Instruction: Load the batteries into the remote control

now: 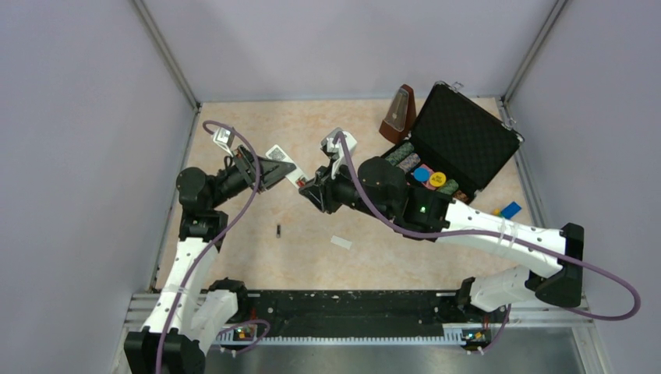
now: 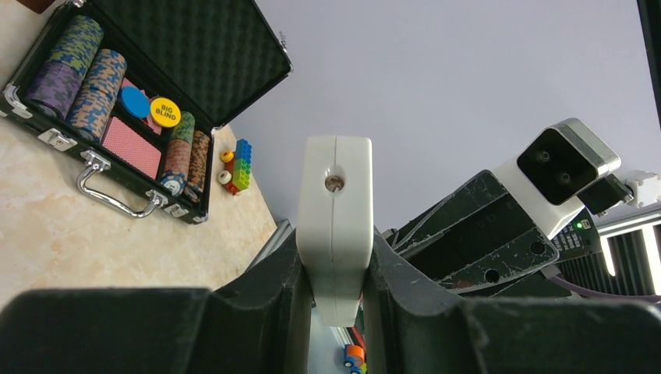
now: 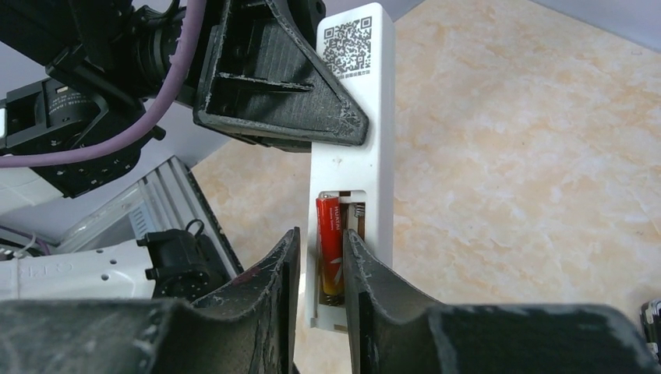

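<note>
My left gripper [image 1: 274, 169] is shut on the white remote control [image 1: 287, 166] and holds it up above the table. In the left wrist view the remote [image 2: 335, 202] shows end-on, clamped between the fingers. In the right wrist view its back [image 3: 366, 117] faces me, with a QR label and an open battery bay. A red battery [image 3: 329, 241] lies in the bay's left slot; the right slot shows only a spring. My right gripper [image 3: 321, 249] is open a little around the red battery, with a gap on its left side. A black battery [image 1: 278, 231] lies on the table.
A small white cover piece [image 1: 341, 242] lies on the table near the middle. An open black poker-chip case [image 1: 460, 148] stands at the back right, a brown metronome [image 1: 398, 114] beside it. Coloured toy blocks [image 2: 242, 165] and a blue piece [image 1: 510, 209] lie near the case.
</note>
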{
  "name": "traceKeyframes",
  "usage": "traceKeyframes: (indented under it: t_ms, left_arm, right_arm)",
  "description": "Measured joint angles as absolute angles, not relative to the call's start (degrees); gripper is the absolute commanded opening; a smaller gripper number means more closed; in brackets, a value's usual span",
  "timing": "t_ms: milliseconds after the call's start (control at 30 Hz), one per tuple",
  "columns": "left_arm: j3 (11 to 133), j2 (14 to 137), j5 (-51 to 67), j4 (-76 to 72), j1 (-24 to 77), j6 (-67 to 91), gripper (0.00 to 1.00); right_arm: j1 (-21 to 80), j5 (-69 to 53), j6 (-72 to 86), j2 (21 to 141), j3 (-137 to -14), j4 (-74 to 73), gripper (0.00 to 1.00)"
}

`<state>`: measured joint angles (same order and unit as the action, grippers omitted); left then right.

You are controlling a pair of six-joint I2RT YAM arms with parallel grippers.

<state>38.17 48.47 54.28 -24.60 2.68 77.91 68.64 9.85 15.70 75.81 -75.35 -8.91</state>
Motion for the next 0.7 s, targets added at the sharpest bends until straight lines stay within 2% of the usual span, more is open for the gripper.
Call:
traceKeyframes:
  t_ms: [133, 333, 433, 567, 700]
  left_arm:
    - [38.2, 48.4, 54.0, -23.9, 2.7, 77.7, 0.00]
    - [38.2, 48.2, 53.5, -23.0, 2.7, 77.0, 0.00]
    - [38.2, 48.1, 53.5, -22.7, 2.7, 76.8, 0.00]
    - [38.7, 48.1, 53.5, -22.3, 2.7, 76.6, 0.00]
    - [39.2, 47.5, 53.2, -22.0, 2.7, 76.5, 0.00]
  right_arm:
    - [68.6, 10.3, 16.3, 75.8, -76.3, -10.2, 0.36]
    - [68.6, 11.0, 18.3, 75.7, -77.8, -10.9, 0.57]
    - [68.6, 11.8, 19.8, 74.7, -77.8, -11.3, 0.70]
    - [68.6, 14.8, 24.4, 72.2, -77.8, -12.5, 0.94]
    - [68.6, 20.9, 33.8, 68.9, -77.6, -15.7, 0.99]
